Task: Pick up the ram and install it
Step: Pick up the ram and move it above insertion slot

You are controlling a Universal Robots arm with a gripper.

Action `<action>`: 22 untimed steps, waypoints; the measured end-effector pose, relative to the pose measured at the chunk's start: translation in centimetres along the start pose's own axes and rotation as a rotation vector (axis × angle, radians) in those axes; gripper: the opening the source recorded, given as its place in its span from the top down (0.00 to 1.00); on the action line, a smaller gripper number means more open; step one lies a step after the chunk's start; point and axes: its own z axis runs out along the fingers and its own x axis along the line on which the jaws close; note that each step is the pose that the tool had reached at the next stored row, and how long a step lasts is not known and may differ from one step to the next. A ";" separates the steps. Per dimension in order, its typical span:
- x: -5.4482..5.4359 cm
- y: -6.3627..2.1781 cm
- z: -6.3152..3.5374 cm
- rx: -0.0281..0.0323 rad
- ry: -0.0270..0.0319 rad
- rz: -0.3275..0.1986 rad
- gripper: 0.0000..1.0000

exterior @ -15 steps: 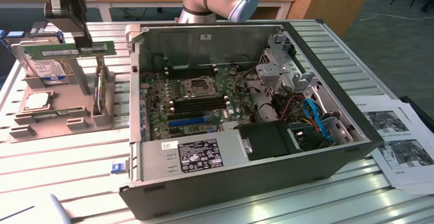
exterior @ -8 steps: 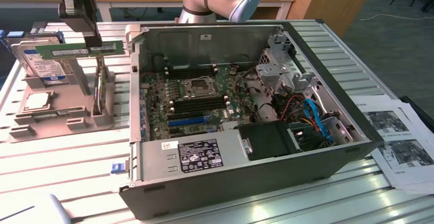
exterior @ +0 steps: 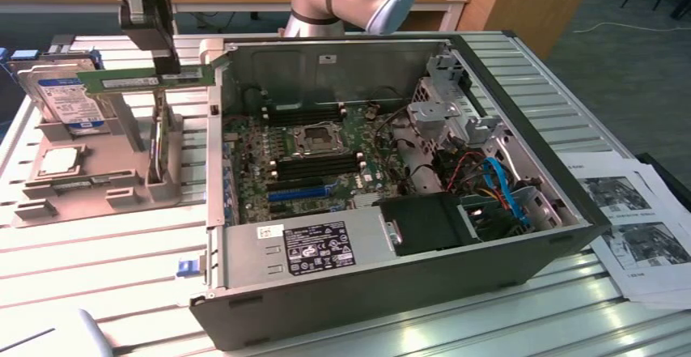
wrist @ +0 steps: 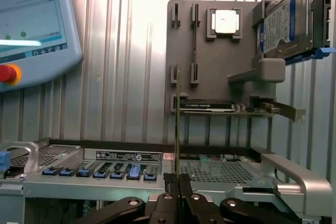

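Room lies open above the motherboard [exterior: 259, 189]; the case wall [exterior: 216, 155] on the exterior view's left, drive cage [exterior: 445, 90] and cables [exterior: 499, 183] border it.

2 rams [exterior: 119, 80], 1 HDD [exterior: 63, 99], 1 PC case [exterior: 432, 280].

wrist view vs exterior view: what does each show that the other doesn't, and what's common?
Wrist view: teach pendant with its red button, and the ram seen edge-on, rising from the shut gripper.
Exterior view: inside the open case, the motherboard, CPU socket and blue slot; printed sheets beside it.
Both: gripper holding the ram, hard drive, grey holder.
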 end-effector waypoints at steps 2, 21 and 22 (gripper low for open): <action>0.0 -0.54 0.01 0.0001 -0.0001 0.000 0.89; 0.1 -5.75 0.00 0.0000 0.0000 -0.001 0.89; 0.1 -6.03 0.00 0.0000 0.0000 -0.001 0.89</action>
